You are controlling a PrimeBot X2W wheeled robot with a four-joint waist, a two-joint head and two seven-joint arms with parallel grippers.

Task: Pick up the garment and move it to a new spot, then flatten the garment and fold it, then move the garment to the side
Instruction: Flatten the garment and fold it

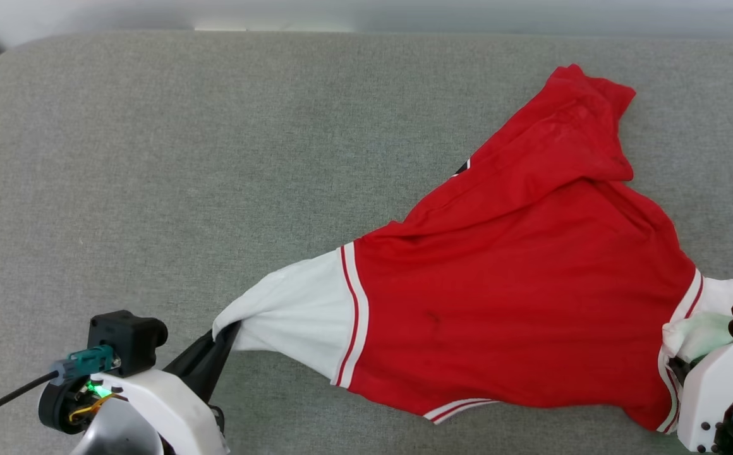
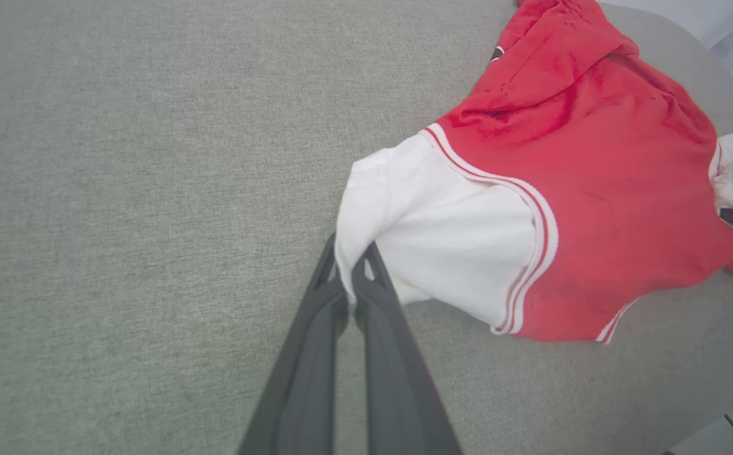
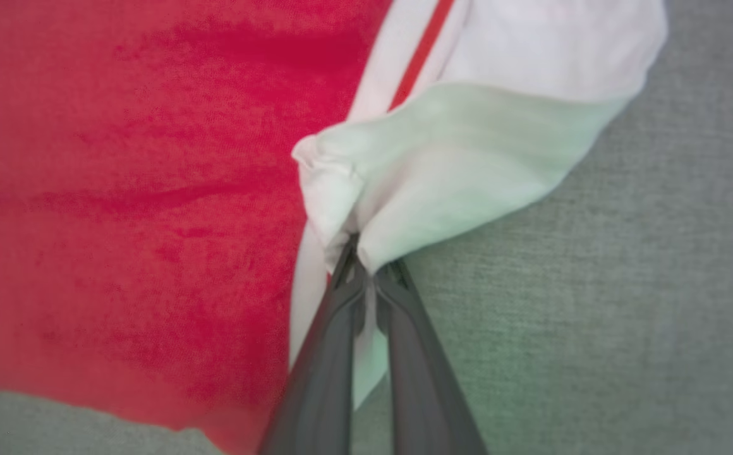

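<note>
On the garment [image 1: 518, 284] — left gripper [image 2: 351, 256] and right gripper [image 3: 366, 253] pinch its sleeves [image 1: 290, 316].

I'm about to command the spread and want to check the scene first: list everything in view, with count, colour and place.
garment: one; red with white sleeves and red-and-white striped trim; rumpled on the right half of the surface, a sleeve held at each end
grey fabric surface: one; grey; under the garment, spanning the head view
black cable: one; black with a teal plug; at the left wrist, lower left
left hand: one; dark fingers; shut on the garment's white sleeve, lower left of the head view
right hand: one; dark fingers; shut on the other white sleeve, lower right of the head view
</note>
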